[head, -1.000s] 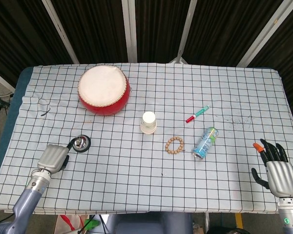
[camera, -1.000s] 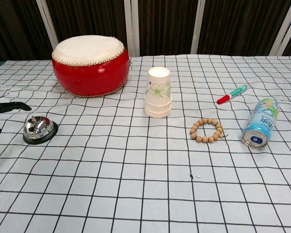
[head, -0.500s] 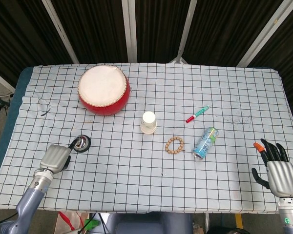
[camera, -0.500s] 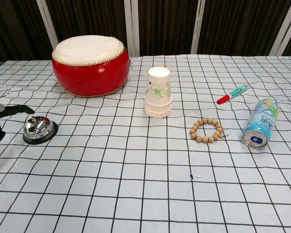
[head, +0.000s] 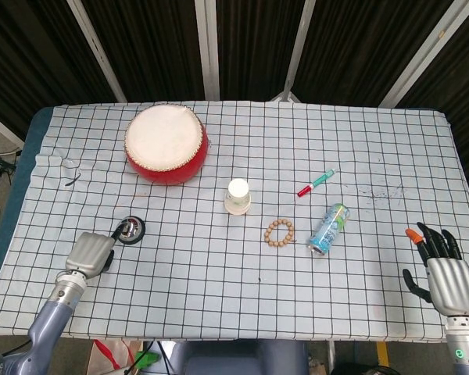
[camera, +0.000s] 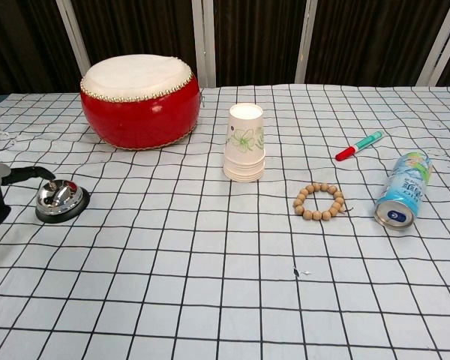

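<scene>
Your left hand (head: 88,252) sits at the near-left of the surface (head: 180,273), w/ the call bell (head: 129,229) just beyond it, up and to its right. One dark fingertip reaches right to the bell's top button in the chest view; can't tell if it touches. Its fingers are mostly hidden under the back of the hand, so can't tell how far they're curled; nothing seen in its grip. Your right hand (head: 444,269) hovers near the front-right corner, fingers spread apart, holding nothing, well apart from the drink can (head: 328,228) lying on its side. Bead bracelet (head: 279,233) lies just left of the can; stacked paper cups (head: 238,195), marker (head: 316,183) and red drum (head: 166,144) lie farther back.
</scene>
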Robot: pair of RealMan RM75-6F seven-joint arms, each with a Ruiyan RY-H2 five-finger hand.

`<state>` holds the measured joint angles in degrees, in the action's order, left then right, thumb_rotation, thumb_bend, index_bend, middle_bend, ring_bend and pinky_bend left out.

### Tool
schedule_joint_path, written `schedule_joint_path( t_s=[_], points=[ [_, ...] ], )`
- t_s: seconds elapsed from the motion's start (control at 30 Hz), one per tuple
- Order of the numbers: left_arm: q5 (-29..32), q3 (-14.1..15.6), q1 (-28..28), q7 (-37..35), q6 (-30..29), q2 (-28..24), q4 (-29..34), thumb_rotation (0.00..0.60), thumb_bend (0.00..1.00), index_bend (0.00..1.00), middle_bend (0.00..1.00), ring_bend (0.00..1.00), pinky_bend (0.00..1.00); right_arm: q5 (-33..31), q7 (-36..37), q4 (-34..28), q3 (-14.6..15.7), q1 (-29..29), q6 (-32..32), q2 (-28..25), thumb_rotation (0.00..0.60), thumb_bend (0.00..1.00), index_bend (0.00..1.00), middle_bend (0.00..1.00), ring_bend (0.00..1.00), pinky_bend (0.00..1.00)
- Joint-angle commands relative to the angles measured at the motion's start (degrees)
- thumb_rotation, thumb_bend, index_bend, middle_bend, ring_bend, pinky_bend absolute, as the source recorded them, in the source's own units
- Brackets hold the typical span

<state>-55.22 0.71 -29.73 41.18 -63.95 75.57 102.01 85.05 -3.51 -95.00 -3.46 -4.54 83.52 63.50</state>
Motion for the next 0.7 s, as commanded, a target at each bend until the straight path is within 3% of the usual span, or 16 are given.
schedule_joint_path(
  t_s=[0.03,0.47,0.7],
  points=[
    [0.1,0.2,-0.1,0.2,-0.2,0.1,0.1,0.6,0.87,0.0,0.83,0.64,0.65,0.1,0.1,0.0,0.0,0.0,0.1,-0.1,0.6,0.4,0.16,0.08,0.11,0.04],
    [0.6,0.5,-0.1,0.1,-0.8,0.5,-0.7,0.6,0.87,0.0,0.83,0.64,0.65,0.0,0.2,-0.2,-0.1,0.1,0.3,-0.1,0.6,0.4,0.16,0.08,0.11,0.04],
    [-7.5,-0.1,2.1,-3.7,-7.2,-3.9,4.8,0.6,0.81,0.0,0.8,0.62,0.64,0.1,0.0,-0.3,0.1,0.1,0.1,-0.1,0.6,0.4,0.16,0.08,0.11,0.04]
  ],
)
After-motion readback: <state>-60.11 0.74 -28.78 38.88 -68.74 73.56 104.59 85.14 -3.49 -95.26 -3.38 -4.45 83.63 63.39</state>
